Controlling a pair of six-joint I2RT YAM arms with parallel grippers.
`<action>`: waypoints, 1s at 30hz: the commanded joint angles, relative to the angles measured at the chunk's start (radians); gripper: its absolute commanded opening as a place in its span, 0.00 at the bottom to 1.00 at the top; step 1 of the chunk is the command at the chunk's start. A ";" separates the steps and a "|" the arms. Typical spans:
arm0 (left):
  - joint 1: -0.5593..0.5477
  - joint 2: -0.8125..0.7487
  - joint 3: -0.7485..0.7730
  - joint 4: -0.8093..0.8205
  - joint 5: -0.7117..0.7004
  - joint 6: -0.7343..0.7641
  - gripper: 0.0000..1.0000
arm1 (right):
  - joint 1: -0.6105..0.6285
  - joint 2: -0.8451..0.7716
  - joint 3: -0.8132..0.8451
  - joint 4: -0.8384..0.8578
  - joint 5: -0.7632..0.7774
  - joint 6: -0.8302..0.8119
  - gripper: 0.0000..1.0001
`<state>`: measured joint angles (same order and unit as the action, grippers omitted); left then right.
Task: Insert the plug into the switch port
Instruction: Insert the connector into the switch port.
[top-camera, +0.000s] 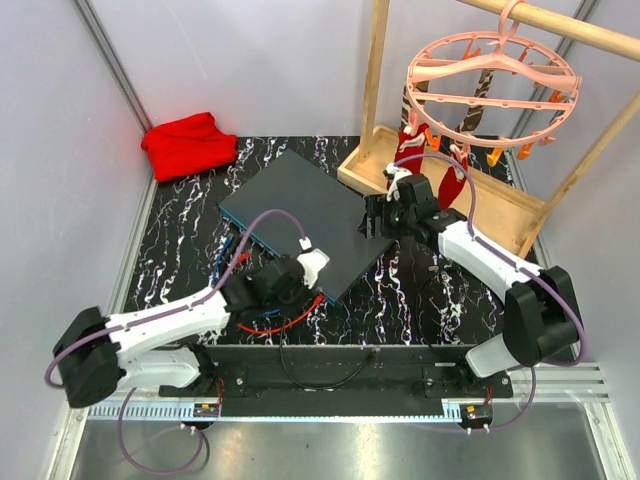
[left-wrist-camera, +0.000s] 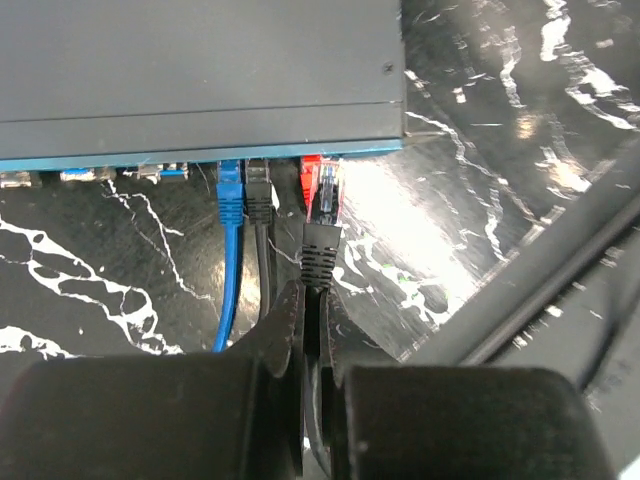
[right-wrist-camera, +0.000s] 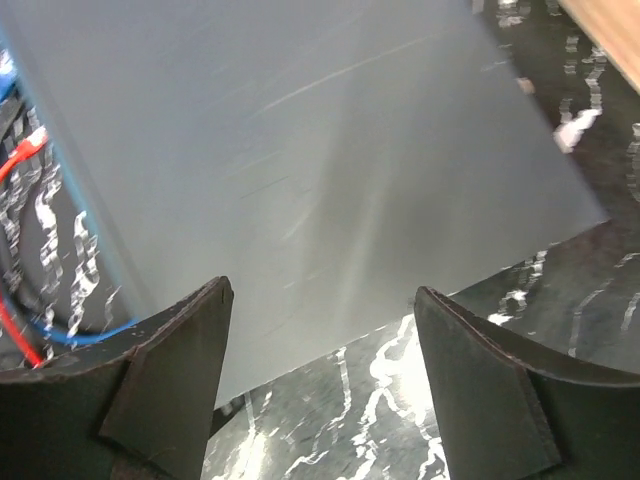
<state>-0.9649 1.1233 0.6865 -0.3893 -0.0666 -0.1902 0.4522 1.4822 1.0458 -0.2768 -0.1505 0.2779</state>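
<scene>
The switch lies flat near the middle of the counter, turned on a diagonal. Its long axis runs from far left to near right, and its teal port edge faces the left arm. There is bare marbled surface on the near and left sides. A red cloth sits off the far left corner, and a wooden tray stands close behind the right corner, under a pink hanger.

The left end effector is pinched tight on the cable just behind the plug. The plug points straight at the port row, clear tip forward and black boot trailing, its length square to the teal edge. A blue cable and a black cable sit in the ports just to its left. A red plug is partly covered by the clear tip. The tip reaches the front edge, but I can't tell whether it is in a socket.

The right end effector stands spread wide at the switch's right corner with nothing gripped. Its view is blurred, and the grey top fills most of it.
</scene>
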 joint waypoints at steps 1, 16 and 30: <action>-0.043 0.052 -0.051 0.194 -0.188 -0.054 0.00 | -0.035 0.032 -0.021 0.114 0.008 -0.017 0.84; -0.047 0.152 -0.128 0.314 -0.272 -0.084 0.00 | -0.113 0.107 -0.050 0.268 -0.011 -0.060 0.87; -0.043 0.190 -0.130 0.348 -0.300 -0.158 0.00 | -0.155 0.176 -0.020 0.329 -0.058 -0.072 0.89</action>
<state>-1.0092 1.2987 0.5518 -0.1280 -0.3305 -0.3191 0.3065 1.6470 0.9966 -0.0010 -0.1791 0.2237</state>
